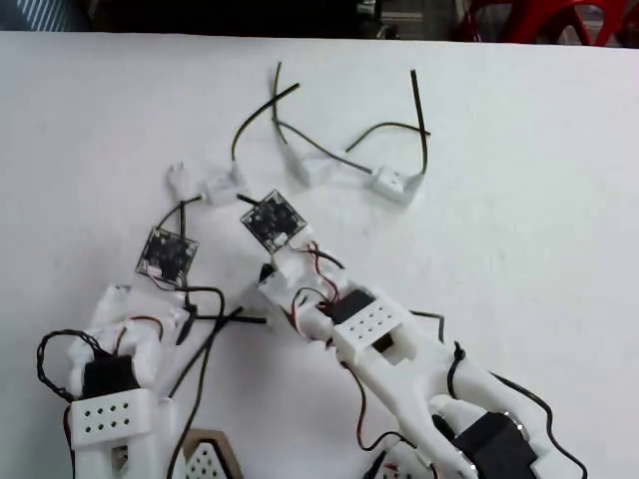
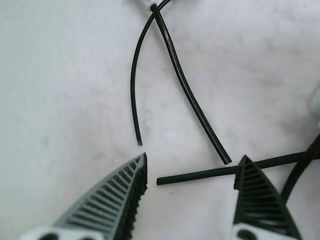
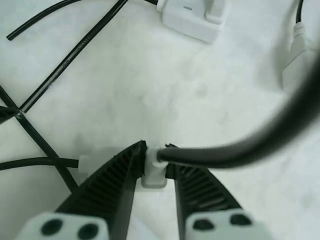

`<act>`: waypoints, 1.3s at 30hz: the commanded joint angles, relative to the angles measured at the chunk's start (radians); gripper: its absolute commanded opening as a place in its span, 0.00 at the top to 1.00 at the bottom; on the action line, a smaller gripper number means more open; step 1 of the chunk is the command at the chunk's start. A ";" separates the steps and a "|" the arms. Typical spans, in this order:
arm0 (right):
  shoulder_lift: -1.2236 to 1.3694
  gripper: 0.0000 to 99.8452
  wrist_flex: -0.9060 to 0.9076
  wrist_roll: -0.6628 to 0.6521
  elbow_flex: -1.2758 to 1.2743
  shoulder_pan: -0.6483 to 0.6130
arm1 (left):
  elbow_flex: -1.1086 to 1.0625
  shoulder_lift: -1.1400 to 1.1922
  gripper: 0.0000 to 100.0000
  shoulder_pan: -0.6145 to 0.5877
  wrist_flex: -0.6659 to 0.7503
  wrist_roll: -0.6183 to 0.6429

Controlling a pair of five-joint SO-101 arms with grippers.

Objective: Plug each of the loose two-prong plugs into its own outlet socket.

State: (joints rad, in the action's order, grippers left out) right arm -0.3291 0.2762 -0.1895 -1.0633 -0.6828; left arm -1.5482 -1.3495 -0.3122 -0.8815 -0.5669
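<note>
Right claw (image 3: 156,150) is pinching a white plug (image 3: 153,172), well short of the white block (image 3: 190,20), likely its socket. Left claw (image 2: 194,159) is spread. Square your prongs to that block before pushing.

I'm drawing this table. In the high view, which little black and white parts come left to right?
Black square dotted board → small white plastic plug piece → second black square dotted board → white plastic block with a curved black wire.

No writing, number or brand can be read; two small black square plates (image 1: 167,251) (image 1: 274,221) on the robot's wrists show only pale dots.
</note>
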 commanded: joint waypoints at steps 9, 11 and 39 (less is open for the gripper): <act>0.012 0.98 0.030 -0.017 -0.052 0.005 | 0.003 -0.016 0.72 -0.008 0.018 0.006; 0.010 0.98 0.039 -0.017 -0.057 0.005 | 0.003 -0.016 0.72 -0.008 0.018 0.006; 0.038 0.98 0.363 -0.017 0.097 0.022 | 0.002 -0.016 0.72 -0.008 0.018 0.006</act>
State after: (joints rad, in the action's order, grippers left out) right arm -0.3153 0.6153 -0.1987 -0.9743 -0.6659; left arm -1.5512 -1.3495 -0.3122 -0.8815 -0.5669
